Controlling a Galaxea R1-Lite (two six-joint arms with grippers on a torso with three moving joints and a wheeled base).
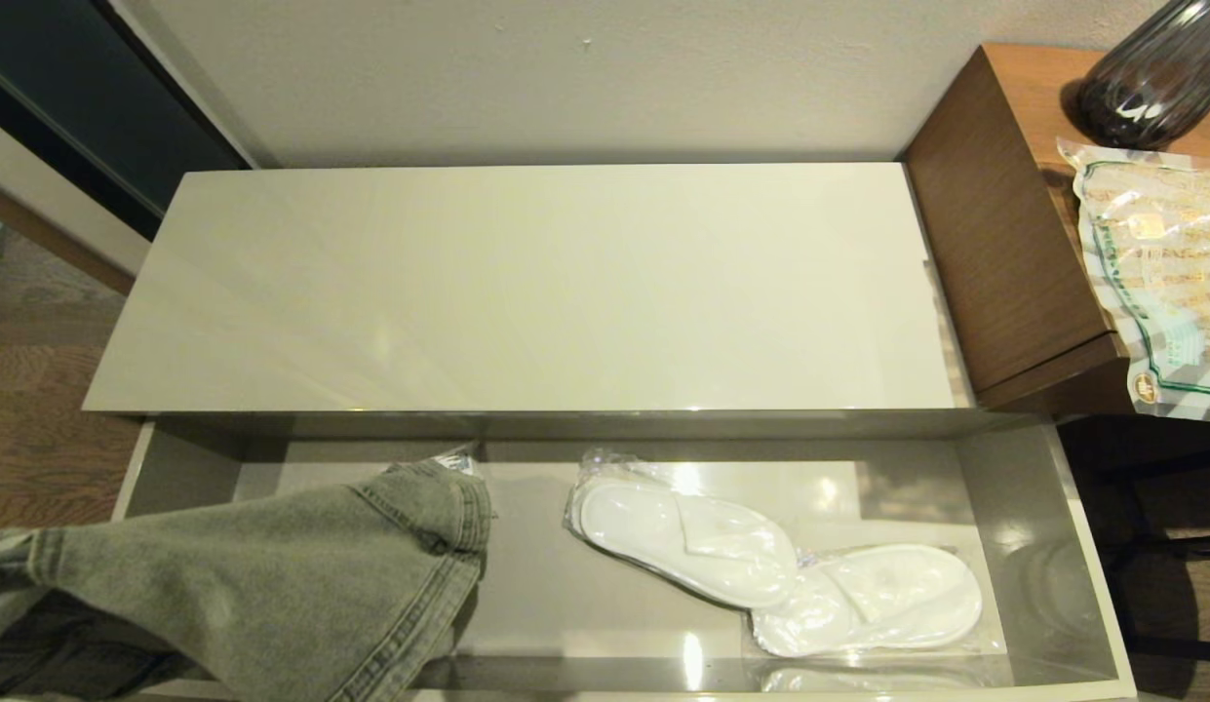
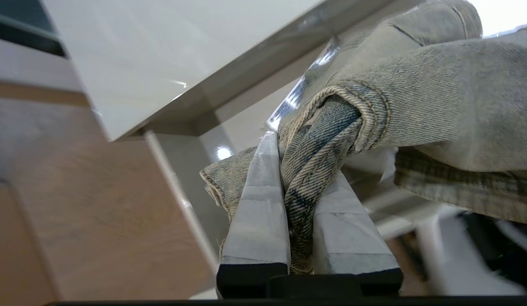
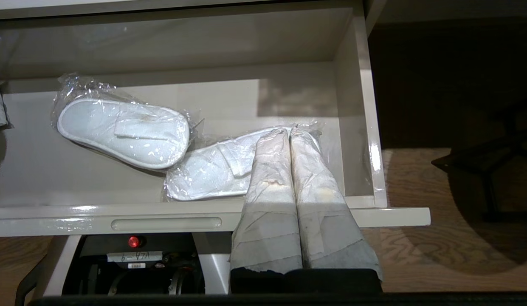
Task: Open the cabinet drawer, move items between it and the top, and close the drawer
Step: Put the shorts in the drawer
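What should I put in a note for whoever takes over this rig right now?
Left gripper: shut on the denim garment, which hangs lifted over the left end of the open drawer.
Right gripper: shut, empty, parked in front of the drawer's right end.
Two wrapped slippers lie on the drawer floor, right of centre, overlapping.
The cabinet top holds nothing.
Done: drawer opened, garment gripped and raised.
Left: probably lower the garment into the drawer beside the slippers, then close the drawer.
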